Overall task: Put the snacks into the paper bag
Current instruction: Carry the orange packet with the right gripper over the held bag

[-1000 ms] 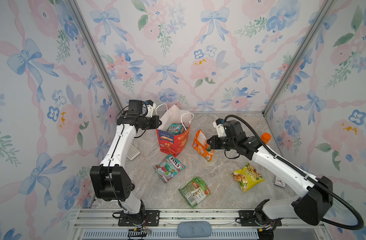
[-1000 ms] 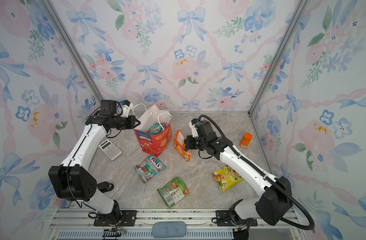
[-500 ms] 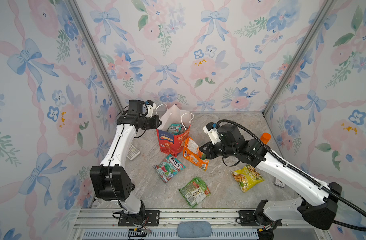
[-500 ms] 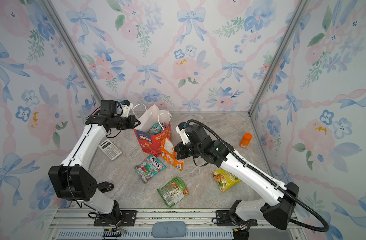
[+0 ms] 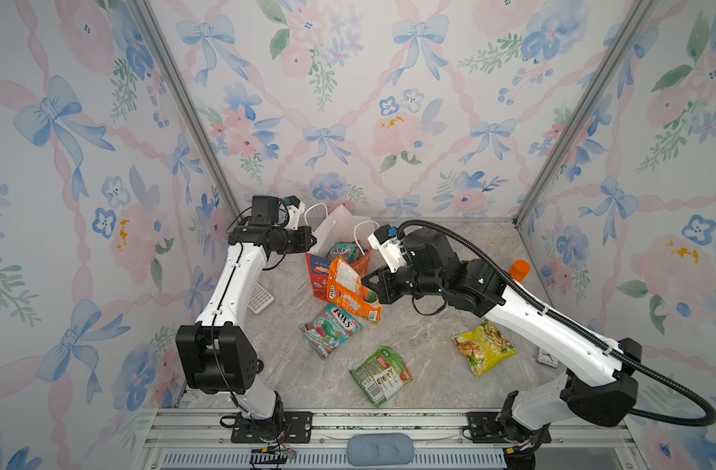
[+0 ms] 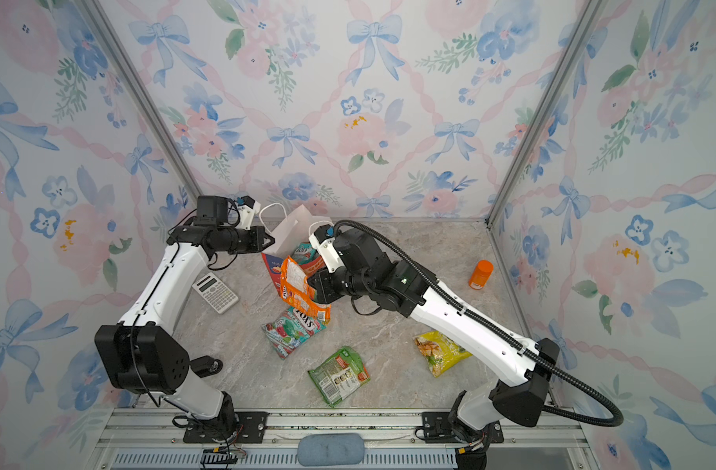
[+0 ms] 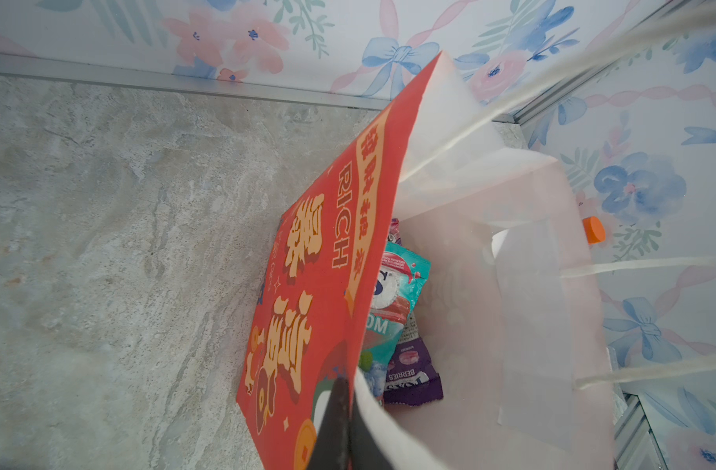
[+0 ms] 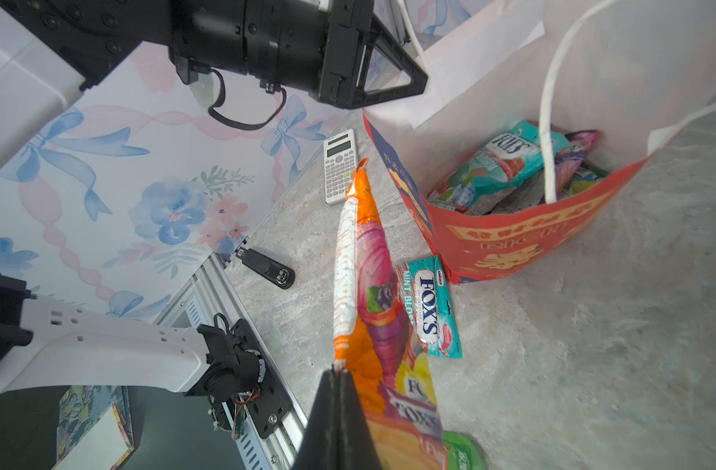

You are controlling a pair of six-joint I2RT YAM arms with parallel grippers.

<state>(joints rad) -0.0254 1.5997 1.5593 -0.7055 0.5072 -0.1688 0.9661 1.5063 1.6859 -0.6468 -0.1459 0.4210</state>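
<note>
- Near edge of worktop [image 5: 429,325]: green packet [image 5: 380,375] and, to its right, yellow packet [image 5: 483,350] lie flat, well apart. Both untouched and not yet bagged.
- Just farther, left of centre: loose teal packet [image 5: 331,327] lies flat near the foot of the bag. Also waiting.
- Centre: right tool [image 5: 366,283] is closed down tight on one edge of the orange packet [image 5: 350,285]. The packet hangs clear of the worktop, upright and slightly tilted, just in front of the bag's near wall and above the loose teal packet. Judgement: an edge grip lets the packet hang narrow, so it can slide in edge-first.
- Behind it: paper bag [image 5: 317,272] stands upright at the far middle, mouth open. Bagged teal packet [image 7: 393,285] and purple packet [image 7: 413,370] already sit inside.
- Left tool [image 5: 312,244] is closed narrow, pinching the bag's left wall at the rim, one finger outside and one inside. Judgement: this steadies the bag and holds the mouth wide.
- Left of the bag: calculator [image 5: 260,298]. Far right: orange bottle [image 5: 518,270]. Neither belongs to the task.
</note>
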